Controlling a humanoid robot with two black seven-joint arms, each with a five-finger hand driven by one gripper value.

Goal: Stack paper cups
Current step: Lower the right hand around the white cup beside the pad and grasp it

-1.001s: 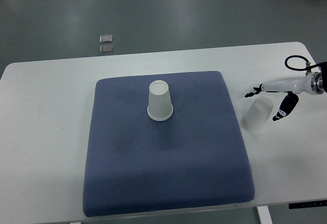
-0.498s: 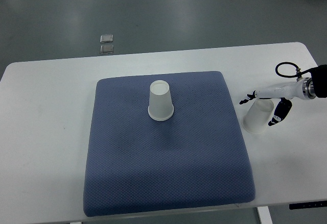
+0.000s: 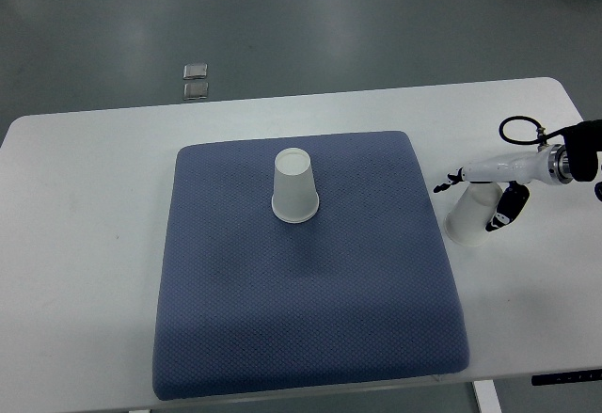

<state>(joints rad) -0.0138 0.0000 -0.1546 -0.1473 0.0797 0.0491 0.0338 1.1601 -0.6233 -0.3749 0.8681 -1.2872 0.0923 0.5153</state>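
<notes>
Blue padding covers the mat [image 3: 310,328], which takes up only the middle of the table [image 3: 75,244]. Further back, one cup [image 3: 294,186] stands upside down on the mat. Off the mat's right edge, the other cup [image 3: 470,214] sits inverted on bare table, the right hand [image 3: 489,197] straddling it, fingers spread and not yet closed. If they squeeze off-centre, the light cup could tip, crumple or skid away. The left hand is out of view.

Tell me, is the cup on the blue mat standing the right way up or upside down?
Upside down. The cup shows its narrow closed base on top, and its wide rim rests on the blue mat.
</notes>
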